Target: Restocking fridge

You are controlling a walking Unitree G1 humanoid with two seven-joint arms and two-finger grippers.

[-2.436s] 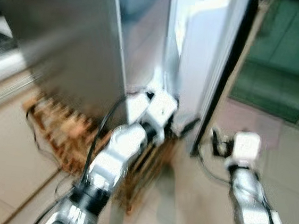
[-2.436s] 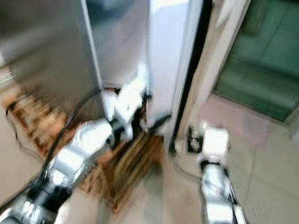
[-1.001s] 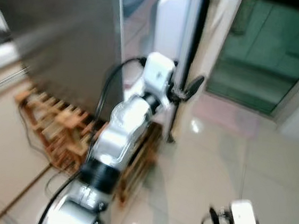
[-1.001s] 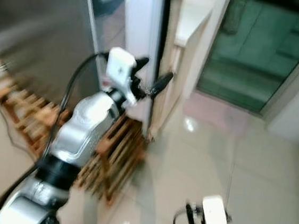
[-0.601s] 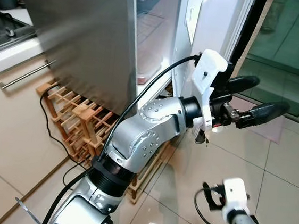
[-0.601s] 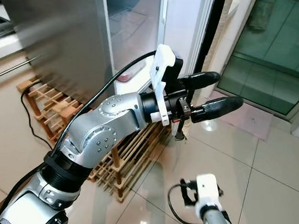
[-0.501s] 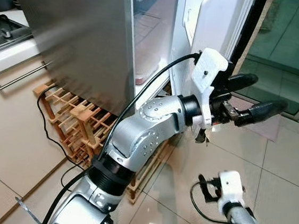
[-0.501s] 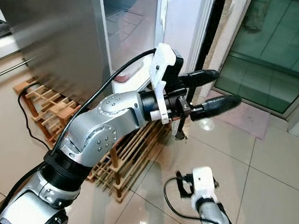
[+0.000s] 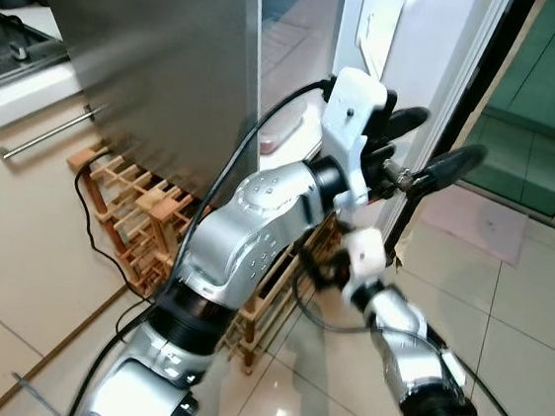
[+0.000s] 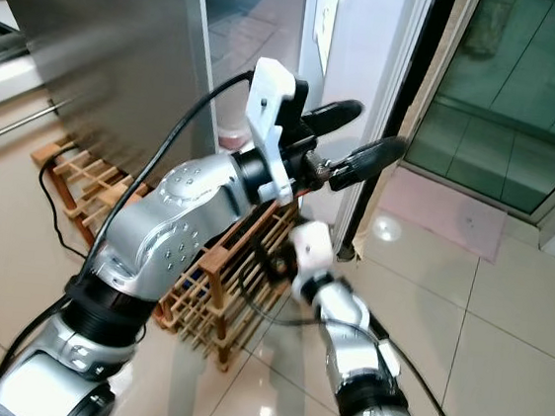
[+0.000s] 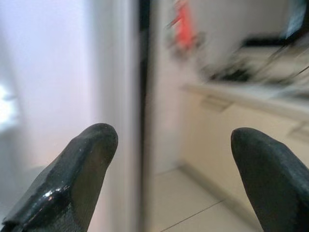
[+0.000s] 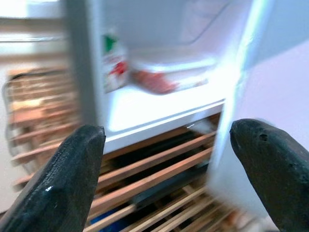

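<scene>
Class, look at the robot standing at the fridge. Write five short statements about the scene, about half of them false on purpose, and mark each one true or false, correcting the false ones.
1. The left gripper is open, its black fingers apart. True.
2. The left gripper is clamped on a bottle. False: it holds nothing, raised beside the white fridge door.
3. A slatted wooden rack stands on the floor at the foot of the stainless steel fridge. True.
4. The fridge door is shut. False: it stands ajar.
5. The right gripper is shut. False: its fingers are apart, pointing at the fridge's low shelf.
</scene>
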